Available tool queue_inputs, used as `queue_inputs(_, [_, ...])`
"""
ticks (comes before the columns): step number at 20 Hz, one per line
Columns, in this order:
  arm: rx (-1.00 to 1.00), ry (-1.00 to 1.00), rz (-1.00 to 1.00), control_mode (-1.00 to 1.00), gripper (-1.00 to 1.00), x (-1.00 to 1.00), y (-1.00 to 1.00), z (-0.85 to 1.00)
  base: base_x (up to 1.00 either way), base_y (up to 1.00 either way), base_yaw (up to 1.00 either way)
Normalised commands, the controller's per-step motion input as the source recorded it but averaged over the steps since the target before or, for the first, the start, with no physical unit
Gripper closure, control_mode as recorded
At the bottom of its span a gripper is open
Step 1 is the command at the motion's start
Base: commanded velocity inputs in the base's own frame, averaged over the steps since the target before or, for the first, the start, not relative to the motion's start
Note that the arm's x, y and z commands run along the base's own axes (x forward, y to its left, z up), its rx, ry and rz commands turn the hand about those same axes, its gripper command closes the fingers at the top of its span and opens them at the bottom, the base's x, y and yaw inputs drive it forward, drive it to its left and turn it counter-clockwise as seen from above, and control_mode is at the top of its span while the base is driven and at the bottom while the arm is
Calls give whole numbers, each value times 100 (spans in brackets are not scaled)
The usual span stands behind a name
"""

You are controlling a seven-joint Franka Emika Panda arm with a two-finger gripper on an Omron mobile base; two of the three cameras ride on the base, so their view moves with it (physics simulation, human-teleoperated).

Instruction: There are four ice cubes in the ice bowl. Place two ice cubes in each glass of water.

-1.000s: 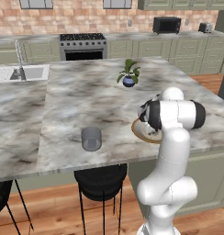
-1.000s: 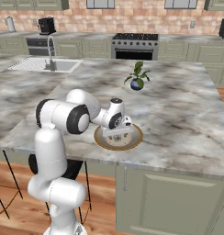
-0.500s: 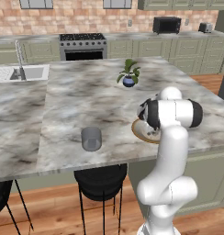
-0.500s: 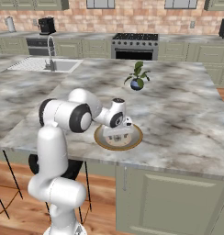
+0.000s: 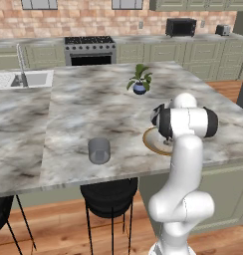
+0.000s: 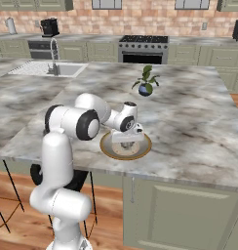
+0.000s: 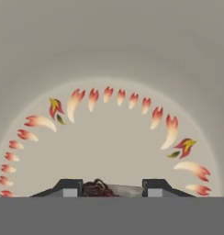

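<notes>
The ice bowl [image 6: 140, 149] stands near the front edge of the marble island; its tan inside carries a ring of red flame-like marks [image 7: 114, 137]. My gripper [image 6: 127, 141] reaches straight down into the bowl. In the hand view the gripper [image 7: 111, 188] sits low over the bowl floor, and its fingertips [image 7: 70, 187] are drawn in on a small pale ice cube [image 7: 125, 189]. In the left base view my arm covers most of the bowl [image 5: 152, 142]. A glass of water [image 5: 99, 151] stands to the left of the bowl, a good hand's reach away.
A small blue plant pot [image 5: 139, 88] [image 6: 146, 89] stands farther back on the island. A sink [image 5: 24, 79] [image 6: 48, 69] lies at the far left. Black stools [image 5: 111, 199] stand under the island's front edge. The stove and cabinets line the back wall.
The fingers have closed inside the bowl. The arm and the bowl have stayed in place.
</notes>
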Motion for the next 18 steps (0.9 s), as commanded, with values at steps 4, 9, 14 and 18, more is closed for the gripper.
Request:
queue_inputs(4, [0, 0, 0, -100, 100, -18, 0, 0, 0, 0, 0])
queue_inputs(9, [0, 0, 0, -100, 100, -8, 0, 1, 0, 0, 0])
queue_inputs(14, [0, 0, -1, -100, 100, -5, 6, 43, 0, 0, 0])
queue_inputs(18, [0, 0, -5, -100, 100, -3, 28, 65, 0, 0, 0])
